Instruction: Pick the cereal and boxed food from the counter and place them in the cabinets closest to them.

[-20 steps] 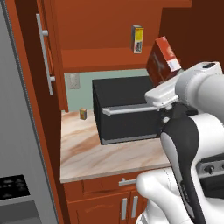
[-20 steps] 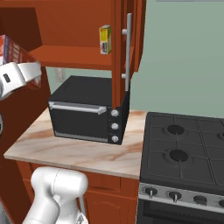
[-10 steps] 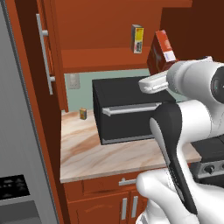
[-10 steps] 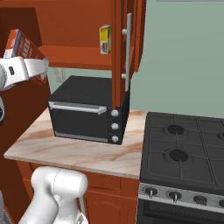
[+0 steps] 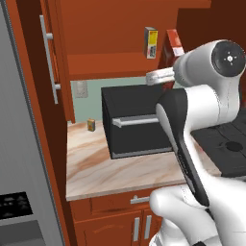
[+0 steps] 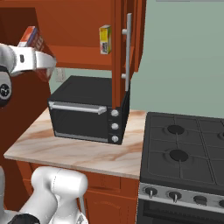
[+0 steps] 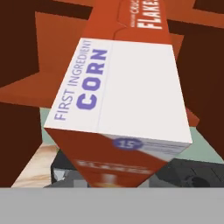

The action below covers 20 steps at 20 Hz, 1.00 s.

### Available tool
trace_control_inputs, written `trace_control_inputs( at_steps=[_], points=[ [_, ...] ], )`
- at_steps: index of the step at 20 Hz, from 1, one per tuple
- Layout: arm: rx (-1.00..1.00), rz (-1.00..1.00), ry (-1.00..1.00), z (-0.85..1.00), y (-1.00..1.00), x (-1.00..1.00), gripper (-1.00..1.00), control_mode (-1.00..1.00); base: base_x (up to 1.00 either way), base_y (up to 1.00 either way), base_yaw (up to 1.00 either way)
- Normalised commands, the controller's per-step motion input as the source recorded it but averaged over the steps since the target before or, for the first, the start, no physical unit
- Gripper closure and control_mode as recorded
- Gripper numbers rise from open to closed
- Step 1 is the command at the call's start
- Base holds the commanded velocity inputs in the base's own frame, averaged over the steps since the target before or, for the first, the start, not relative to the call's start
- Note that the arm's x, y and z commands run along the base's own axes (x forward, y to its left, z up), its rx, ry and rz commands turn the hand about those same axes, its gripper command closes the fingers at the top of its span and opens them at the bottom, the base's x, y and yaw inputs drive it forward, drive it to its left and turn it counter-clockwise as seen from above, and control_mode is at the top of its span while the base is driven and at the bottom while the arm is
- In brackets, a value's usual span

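While the big grey fridge (image 5: 19, 144) stood at the far left, the wall cabinet (image 5: 110, 43) was seen open above the counter (image 5: 110, 168), with its door (image 6: 124, 52) swung out and a long silver handle on it. A black stove (image 6: 183, 153) was set just beside the counter on the right. A black oven box (image 6: 87, 109) was placed on the counter, under the open cabinet. The white arm (image 5: 202, 96) was raised up high in front of the cabinet. The red cereal box (image 5: 172, 48) was held up at the cabinet's opening, tilted, above the oven box and just beside the shelf edge. In the hand view the cereal box (image 7: 122, 87) was seen very close, with the word CORN on its white side. The gripper (image 6: 37, 59) was closed tight on the cereal box. A small yellow box (image 6: 105, 39) was stood upright on the cabinet shelf. A tiny yellow thing (image 5: 91, 125) was left on the counter by the back wall.
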Motion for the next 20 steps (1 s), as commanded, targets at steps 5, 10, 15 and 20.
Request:
trace_control_inputs(
  at_steps=[5,10,15,20],
  points=[
    [0.09,-0.02,0.1,0.18,0.0,0.31,1.0,-1.0,0.0,0.0,0.0],
    [0.01,-0.02,0.05,0.03,0.01,0.21,1.0,-1.0,0.0,0.0,0.0],
    [0.0,-0.01,0.04,0.06,0.03,0.21,1.0,-1.0,0.0,0.0,0.0],
    [0.02,0.0,0.09,0.14,0.09,0.27,1.0,-1.0,0.0,0.0,0.0]
  ],
)
